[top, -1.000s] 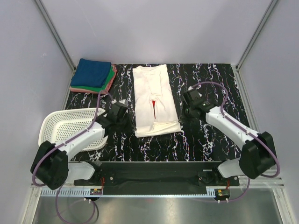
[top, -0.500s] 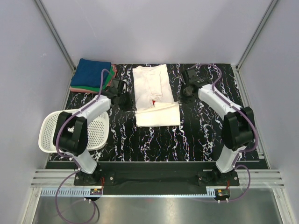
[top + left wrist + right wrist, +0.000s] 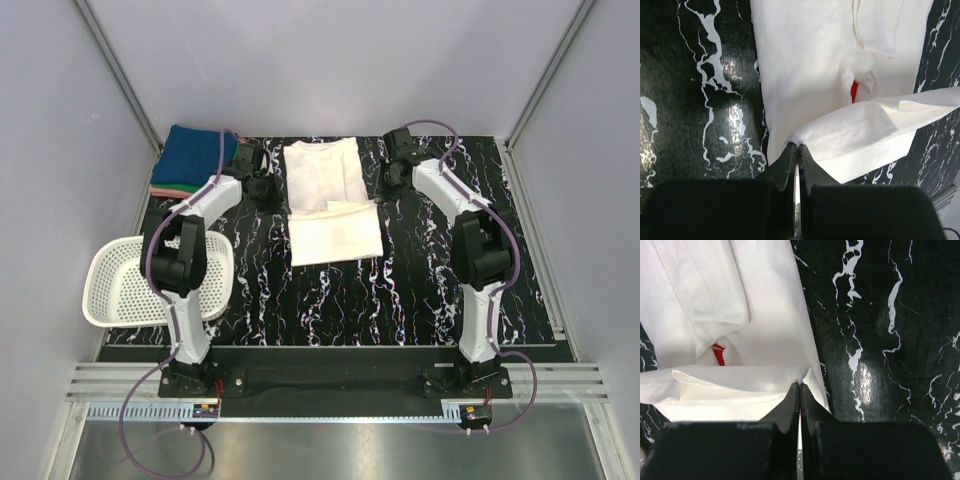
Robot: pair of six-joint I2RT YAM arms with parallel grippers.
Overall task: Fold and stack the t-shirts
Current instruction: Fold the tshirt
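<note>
The white t-shirt (image 3: 325, 190) lies lengthwise mid-table, with its near part doubled over toward the far end. A sliver of the red print (image 3: 854, 91) shows in a slit between the layers, also in the right wrist view (image 3: 717, 352). My left gripper (image 3: 278, 200) is shut on the folded flap's left corner (image 3: 796, 146). My right gripper (image 3: 383, 195) is shut on the flap's right corner (image 3: 800, 385). Both hold the flap slightly above the lower layer. The folded blue, green and pink shirts (image 3: 198, 160) are stacked at the far left.
A white mesh basket (image 3: 130, 285) stands at the near left, beside the left arm. The black marbled tabletop (image 3: 440, 270) is bordered by grey walls behind and at both sides.
Both grippers have moved away from the bases toward the far end, carrying the shirt's near hem with them. The near part now lies doubled over the shirt's middle.
</note>
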